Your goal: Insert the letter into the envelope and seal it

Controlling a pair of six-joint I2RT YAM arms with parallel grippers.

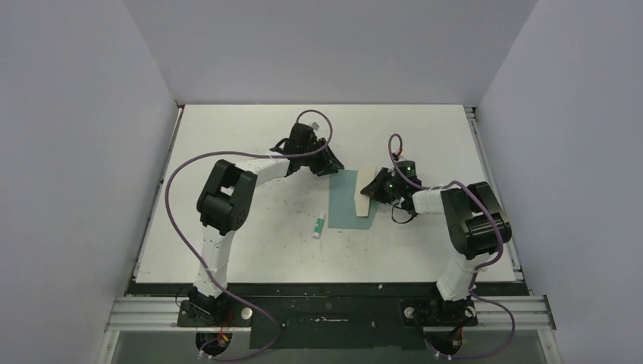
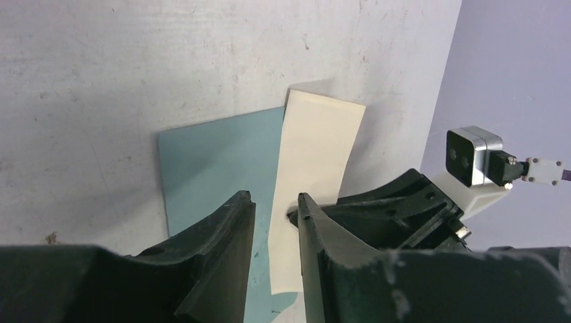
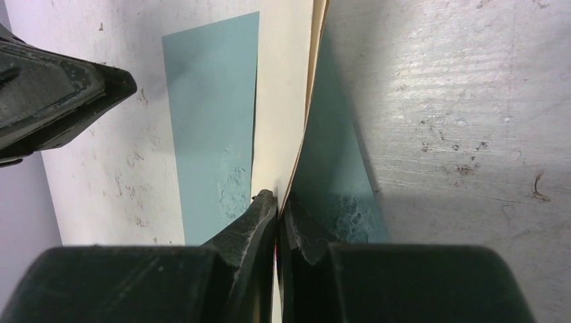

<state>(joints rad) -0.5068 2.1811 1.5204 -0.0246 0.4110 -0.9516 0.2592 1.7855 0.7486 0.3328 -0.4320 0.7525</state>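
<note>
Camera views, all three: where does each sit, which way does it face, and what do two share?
Top external: above and behind the bases, looking down at the table; left arm and right arm show.
Left wrist: on the left arm, looking past the left gripper at the envelope and letter.
Right wrist: behind the right gripper, shut on the letter.
Shared: both wrist views show envelope, letter and the opposite arm.

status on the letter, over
Right gripper shut on letter, tilted up over envelope. Left gripper open, hovering at envelope's edge. White-green stick beside, nothing blocking.
</note>
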